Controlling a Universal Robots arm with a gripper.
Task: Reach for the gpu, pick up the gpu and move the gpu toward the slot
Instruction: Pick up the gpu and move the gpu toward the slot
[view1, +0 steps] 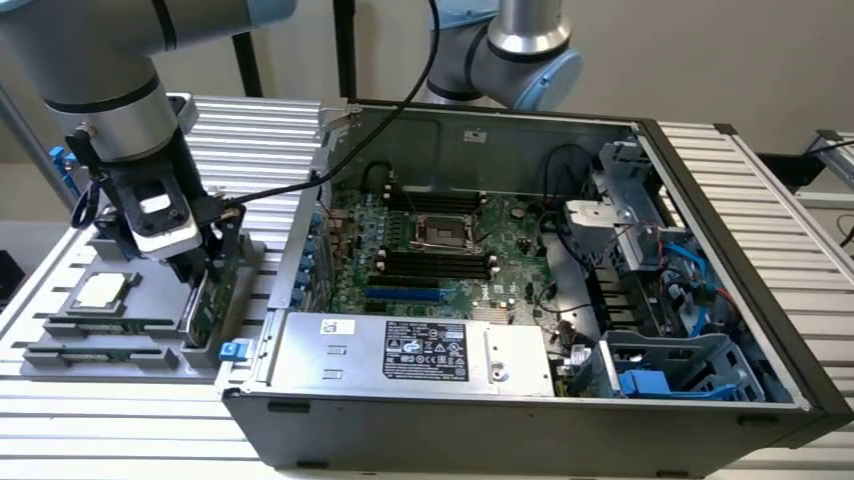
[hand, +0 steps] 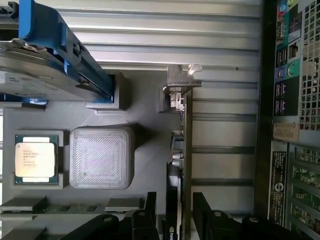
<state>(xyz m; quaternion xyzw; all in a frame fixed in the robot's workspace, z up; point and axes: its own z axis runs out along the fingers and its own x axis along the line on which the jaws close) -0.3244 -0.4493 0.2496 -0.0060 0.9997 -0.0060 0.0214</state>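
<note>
From my console I see the gripper (view1: 200, 262) low over the grey holder tray (hand: 145, 115) at the exterior view's left. Its fingers (hand: 150, 215) are spread, one on each side of the gpu (hand: 188, 145), not yet clamped. The gpu stands on edge in the tray with its silver bracket (hand: 181, 82) at the end away from the fingers, just beside the open computer case (view1: 507, 425). Everything sits on a ribbed aluminium table (view1: 761, 190) (pale slats, running under the tray too), with a plain beige wall (view1: 707, 60) behind. A processor chip (hand: 35, 159) lies in the tray nearby.
</note>
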